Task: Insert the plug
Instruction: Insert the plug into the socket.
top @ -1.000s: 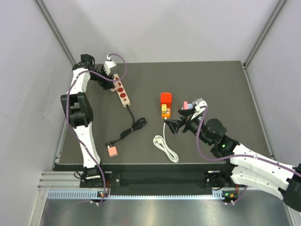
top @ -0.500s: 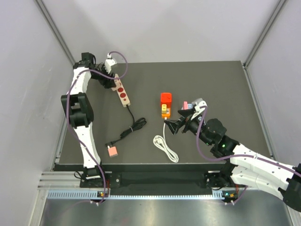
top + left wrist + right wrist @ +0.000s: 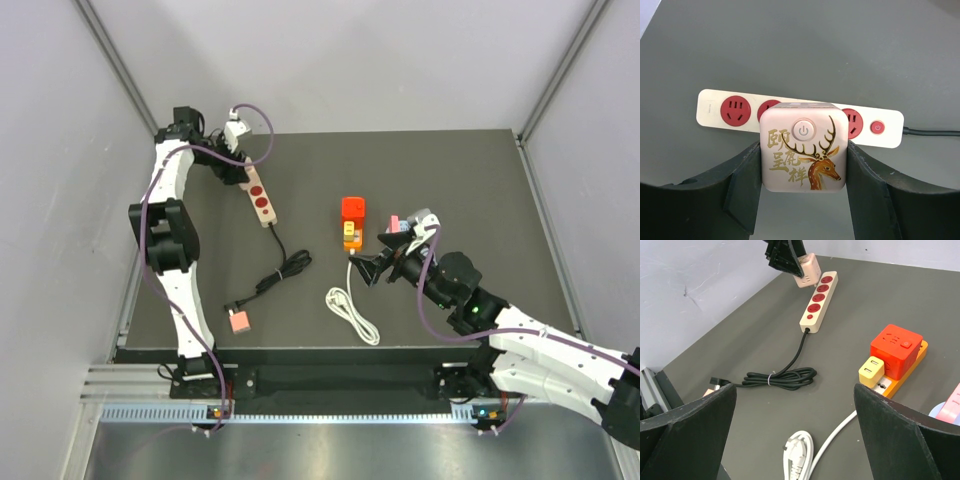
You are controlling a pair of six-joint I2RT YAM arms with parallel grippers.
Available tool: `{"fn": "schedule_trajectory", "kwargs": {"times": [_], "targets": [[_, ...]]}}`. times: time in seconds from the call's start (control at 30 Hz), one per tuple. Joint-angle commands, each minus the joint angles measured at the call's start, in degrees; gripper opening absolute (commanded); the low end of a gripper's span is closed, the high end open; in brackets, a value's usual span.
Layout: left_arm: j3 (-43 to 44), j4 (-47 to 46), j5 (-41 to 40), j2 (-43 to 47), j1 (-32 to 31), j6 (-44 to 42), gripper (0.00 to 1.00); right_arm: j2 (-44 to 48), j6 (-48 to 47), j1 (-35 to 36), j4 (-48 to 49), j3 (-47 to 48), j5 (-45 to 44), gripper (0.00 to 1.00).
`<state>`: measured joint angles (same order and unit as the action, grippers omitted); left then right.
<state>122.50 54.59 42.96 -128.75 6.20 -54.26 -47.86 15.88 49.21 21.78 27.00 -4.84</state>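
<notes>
Dark tabletop (image 3: 450, 170), squarish bright-red plug (image 3: 353, 208)

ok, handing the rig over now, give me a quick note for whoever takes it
Left gripper: shut on a beige cube, held over the white strip, apparently not pushed in.
Right gripper: open, empty, near the orange strip.
Red plug sits on the orange strip beside a yellow plug; seating unclear.
Left to do: probably press the cube into a socket.
</notes>
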Motion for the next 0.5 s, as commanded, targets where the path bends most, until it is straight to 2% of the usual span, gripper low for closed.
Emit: {"fn": "schedule_trajectory", "kwargs": {"times": [0.0,0.47], "targets": [[0.2,1.0,3.7,1.8,-0.4,-1.8,0.00,0.3,0.1,-0.8,2.0,2.0,0.4,1.00],[-1.7,0.5,3.8,-0.6,-1.8,-2.6,0.00,1.2,-0.1,-0.8,2.0,1.6,-0.2,1.00]]}}
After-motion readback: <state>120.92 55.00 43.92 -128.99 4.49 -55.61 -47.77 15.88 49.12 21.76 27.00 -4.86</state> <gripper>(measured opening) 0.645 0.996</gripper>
